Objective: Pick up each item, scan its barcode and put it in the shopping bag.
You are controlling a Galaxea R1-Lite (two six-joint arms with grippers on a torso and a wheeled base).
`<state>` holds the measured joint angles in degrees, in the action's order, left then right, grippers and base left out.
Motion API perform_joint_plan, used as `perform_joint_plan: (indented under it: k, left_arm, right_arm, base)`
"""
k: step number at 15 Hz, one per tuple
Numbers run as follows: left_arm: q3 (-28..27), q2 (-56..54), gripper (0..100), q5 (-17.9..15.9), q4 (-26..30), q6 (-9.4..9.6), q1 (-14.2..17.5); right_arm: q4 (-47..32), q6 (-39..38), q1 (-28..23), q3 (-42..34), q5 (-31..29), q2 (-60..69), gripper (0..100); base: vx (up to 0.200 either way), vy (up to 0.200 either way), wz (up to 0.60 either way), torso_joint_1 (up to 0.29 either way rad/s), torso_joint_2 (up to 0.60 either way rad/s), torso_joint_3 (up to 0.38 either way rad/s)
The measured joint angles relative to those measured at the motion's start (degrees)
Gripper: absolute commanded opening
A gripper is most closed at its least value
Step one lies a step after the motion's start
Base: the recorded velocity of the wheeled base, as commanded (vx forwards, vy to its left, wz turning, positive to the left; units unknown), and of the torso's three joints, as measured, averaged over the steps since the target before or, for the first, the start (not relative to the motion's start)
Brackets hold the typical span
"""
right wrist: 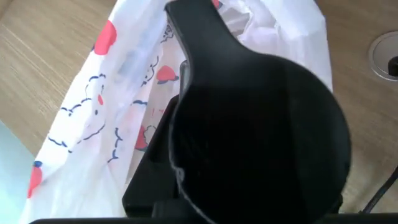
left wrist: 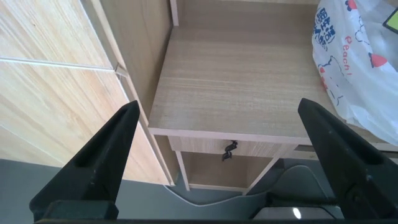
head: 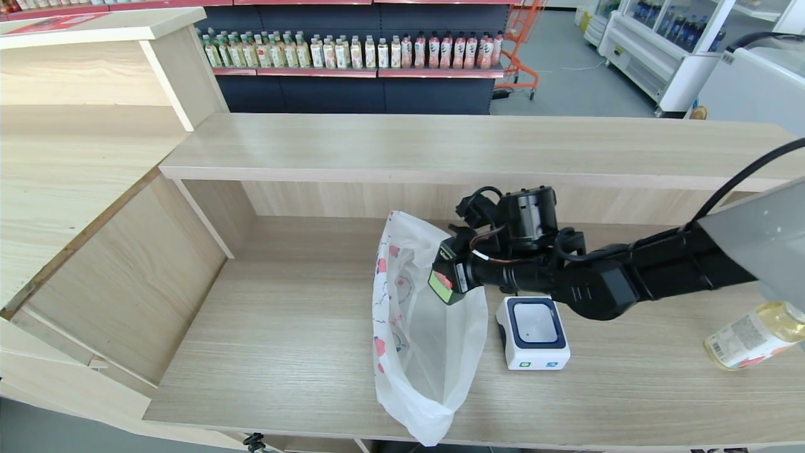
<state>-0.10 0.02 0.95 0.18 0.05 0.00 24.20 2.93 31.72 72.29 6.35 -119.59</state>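
Head view: the right hand [head: 464, 275] is grasping a dark, rounded item [head: 444, 280] over the mouth of the bag [head: 402, 314], with the scanner [head: 533, 330] sitting just beside its wrist. Left wrist view: the left hand [left wrist: 217, 112] is hanging released near the edge of the surface [left wrist: 236, 87]. Right wrist view: the bag is lying just beneath the hand.

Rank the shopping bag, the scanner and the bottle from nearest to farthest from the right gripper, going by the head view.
1. Shopping bag: the right gripper sits at its open mouth.
2. Scanner: just beside the bag, on its right.
3. Bottle: lying far off at the right edge.
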Motion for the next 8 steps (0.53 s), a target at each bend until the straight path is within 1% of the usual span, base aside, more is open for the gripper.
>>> perform_joint_plan:
  k: [3,8]
  left_arm:
    - [0.0,0.0,100,0.0,0.0,0.0,0.0]
    - [0.0,0.0,100,0.0,0.0,-0.05,0.0]
  right_arm:
    - [0.3,2.8,0.2,2.9,-0.4,-3.9,0]
    - [0.3,3.6,2.3,6.6,-1.2,-8.7,0]
  base:
    - [0.0,0.0,0.0,0.0,0.0,0.0]
    - [0.0,0.0,0.0,0.0,0.0,0.0]
